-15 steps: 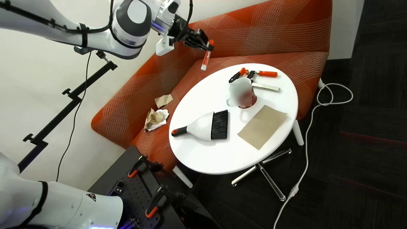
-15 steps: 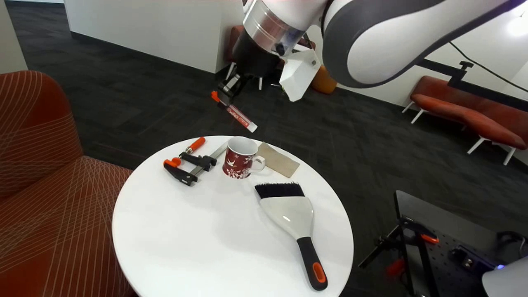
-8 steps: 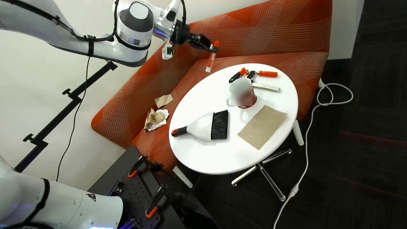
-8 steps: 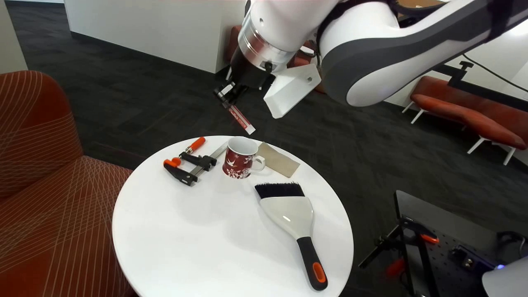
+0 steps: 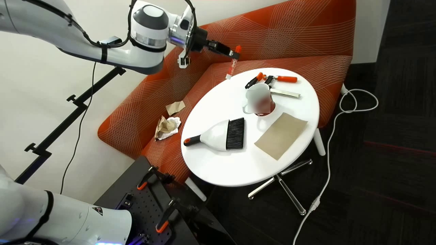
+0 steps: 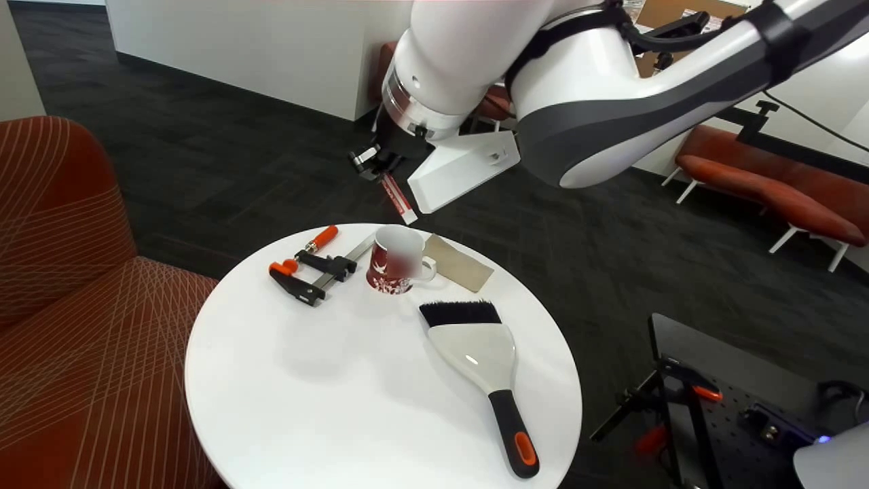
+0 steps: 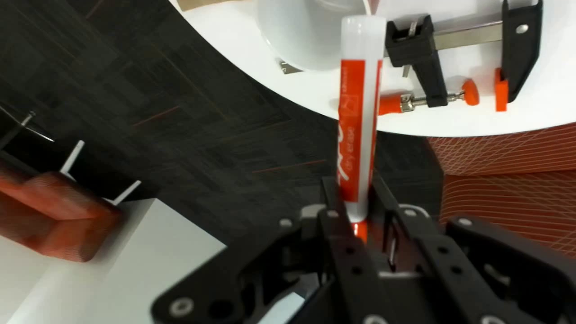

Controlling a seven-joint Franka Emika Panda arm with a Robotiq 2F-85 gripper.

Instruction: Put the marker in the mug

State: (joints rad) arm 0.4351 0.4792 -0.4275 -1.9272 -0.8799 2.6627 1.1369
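Observation:
The mug, white inside with a dark red pattern outside, stands upright on the white round table; it also shows in an exterior view, partly blurred. In the wrist view the mug is at the top, partly behind the marker. My gripper is shut on the red and white marker, holding it near its orange-red end. In both exterior views the gripper and the tilted marker are in the air. The marker's white end points down, above and apart from the mug.
A clamp with orange handle lies beside the mug; it also shows in the wrist view. A tan sheet and a brush with dustpan lie on the table. An orange bench runs behind the table.
In an exterior view my gripper and the marker have moved right and slightly down, closer to the mug. The marker stays held. The mug and the other table objects have not moved.

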